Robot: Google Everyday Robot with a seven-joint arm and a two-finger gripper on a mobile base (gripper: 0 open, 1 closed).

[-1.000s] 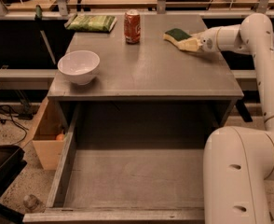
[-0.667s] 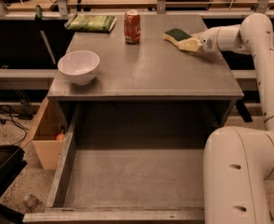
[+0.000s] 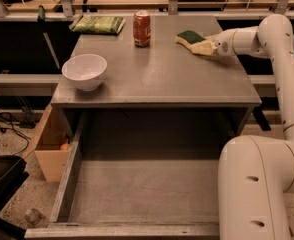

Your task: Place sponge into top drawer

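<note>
The sponge (image 3: 189, 36), pale yellow foam with a dark green top, lies at the back right of the grey cabinet top (image 3: 157, 74). My gripper (image 3: 203, 46) reaches in from the right at the end of the white arm and is right at the sponge's right end, touching or nearly touching it. The top drawer (image 3: 137, 194) is pulled wide open below the cabinet's front edge, and its grey wooden bottom is bare.
A white bowl (image 3: 84, 71) stands at the front left of the top, a red soda can (image 3: 142, 28) at the back middle, and a green patterned packet (image 3: 98, 24) at the back left. A light-wood box (image 3: 49, 149) sits left of the drawer. My arm's white base (image 3: 259, 189) stands at the drawer's right.
</note>
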